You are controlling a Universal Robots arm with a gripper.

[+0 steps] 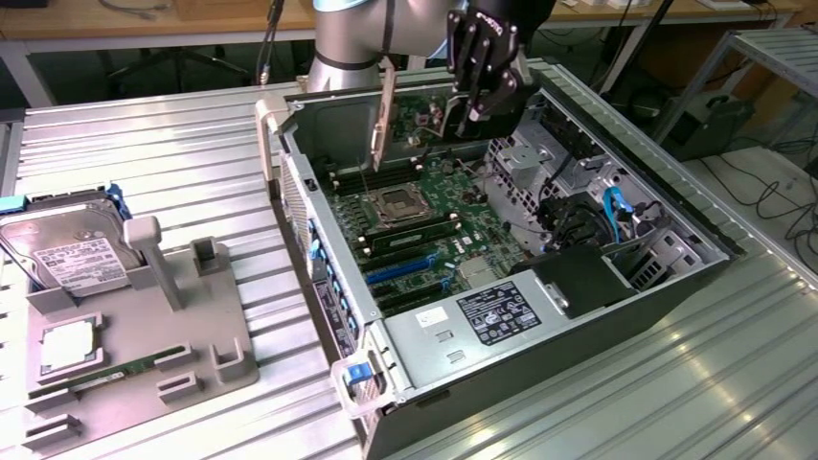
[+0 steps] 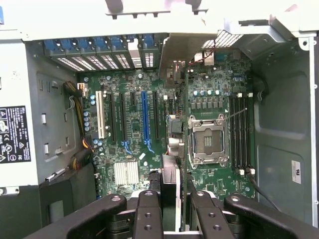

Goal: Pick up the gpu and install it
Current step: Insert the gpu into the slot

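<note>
While one claw [image 1: 476, 96] hangs over the open PC case [image 1: 639, 206], clenched on 1 gpu [image 1: 382, 120] held upright on edge, 1 motherboard [image 2: 144, 124] below w/ 1 empty CPU socket [image 2: 208, 139], 1 hard drive [image 1: 64, 251] well off to the side on 1 grey tray [image 1: 192, 355].

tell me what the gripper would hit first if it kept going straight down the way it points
Holding the gpu edge-on, the gripper points into the open case; the card's lower edge would probably meet the motherboard first, though depth is unclear.

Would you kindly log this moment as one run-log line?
gripper: shut on gpu | gpu: held above motherboard, inside open computer case
</note>
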